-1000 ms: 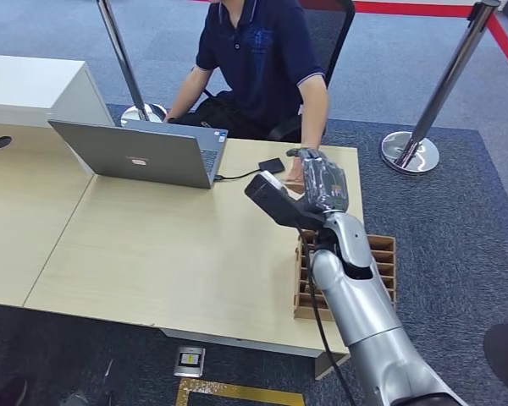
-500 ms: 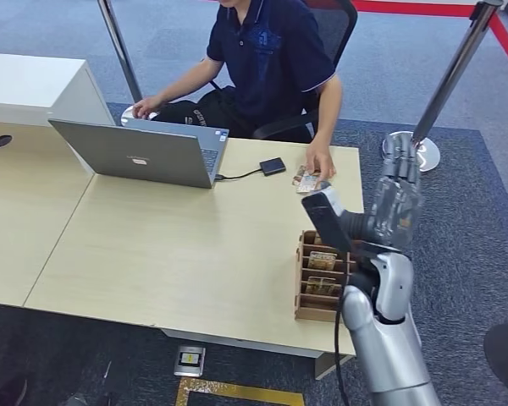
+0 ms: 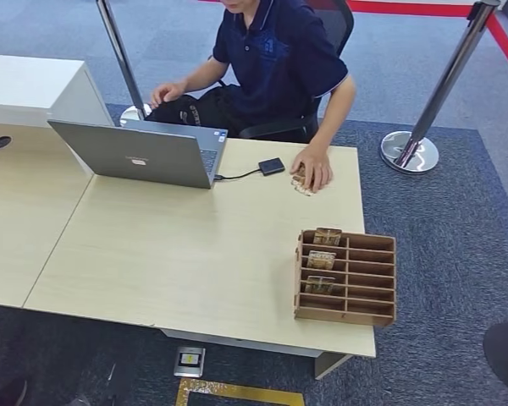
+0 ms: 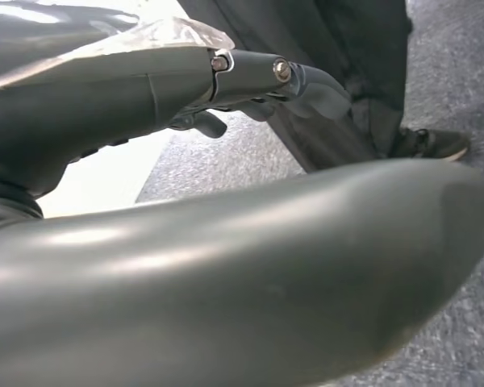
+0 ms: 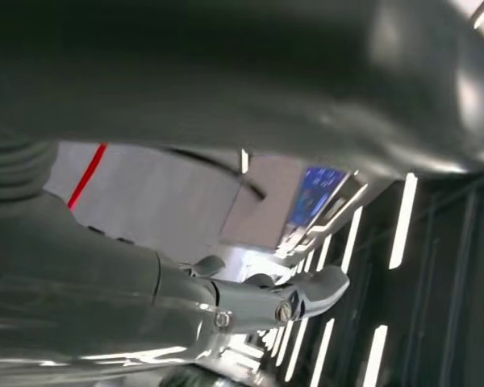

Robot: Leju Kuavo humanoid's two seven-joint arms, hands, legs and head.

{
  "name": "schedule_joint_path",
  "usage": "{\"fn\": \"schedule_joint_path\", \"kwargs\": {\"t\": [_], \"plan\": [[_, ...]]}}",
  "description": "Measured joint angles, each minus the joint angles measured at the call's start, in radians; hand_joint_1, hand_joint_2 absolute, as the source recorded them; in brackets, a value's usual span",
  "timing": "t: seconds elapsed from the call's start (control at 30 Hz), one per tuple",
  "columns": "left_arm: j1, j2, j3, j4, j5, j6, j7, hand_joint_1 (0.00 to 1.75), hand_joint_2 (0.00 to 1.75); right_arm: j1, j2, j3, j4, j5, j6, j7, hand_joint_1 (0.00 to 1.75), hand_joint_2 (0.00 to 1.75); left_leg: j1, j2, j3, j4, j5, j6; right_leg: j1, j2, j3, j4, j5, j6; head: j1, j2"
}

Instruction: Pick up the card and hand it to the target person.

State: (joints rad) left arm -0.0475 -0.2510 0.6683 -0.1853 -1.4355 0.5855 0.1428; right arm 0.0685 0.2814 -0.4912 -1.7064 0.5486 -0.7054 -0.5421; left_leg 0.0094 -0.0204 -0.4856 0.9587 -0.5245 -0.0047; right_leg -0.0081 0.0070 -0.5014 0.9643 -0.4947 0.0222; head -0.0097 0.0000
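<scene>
Head view, lower right: a rack (image 3: 347, 292) on the desk (image 3: 174, 254) holds 3 cards. Farther up, right of centre, the card (image 3: 300, 183) lies under the person's hand (image 3: 313, 167), beside a laptop (image 3: 143, 154). Left hand (image 4: 270, 76) and right hand (image 5: 270, 298) show extended, released fingers grasping nothing.

Desk (image 3: 174, 254) pale wood grain. Laptop (image 3: 140, 154) silver-grey. Rack (image 3: 345, 277) brown cardboard. Cards (image 3: 320, 260) in rack tan, patterned. Person's shirt (image 3: 280, 59) navy. Carpet (image 3: 443, 220) blue-grey speckle, red stripe (image 3: 417, 8) at far edge. Posts (image 3: 446, 80) chrome. Phone (image 3: 272, 166) black. Both hands (image 4: 252, 76) (image 5: 252, 302) dark grey.
</scene>
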Motion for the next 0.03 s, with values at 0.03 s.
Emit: {"fn": "schedule_joint_path", "kwargs": {"t": [0.03], "plan": [[-0.001,0.0,0.0,0.0,0.0,-0.001,-0.002,0.0,0.0,0.004,0.001,-0.027,0.004,-0.023,0.0,-0.008,0.0,0.0,0.0,0.0,0.0,0.0,0.0,0.0,0.0,0.0,0.0,0.0,0.0,0.0,0.0,0.0]]}}
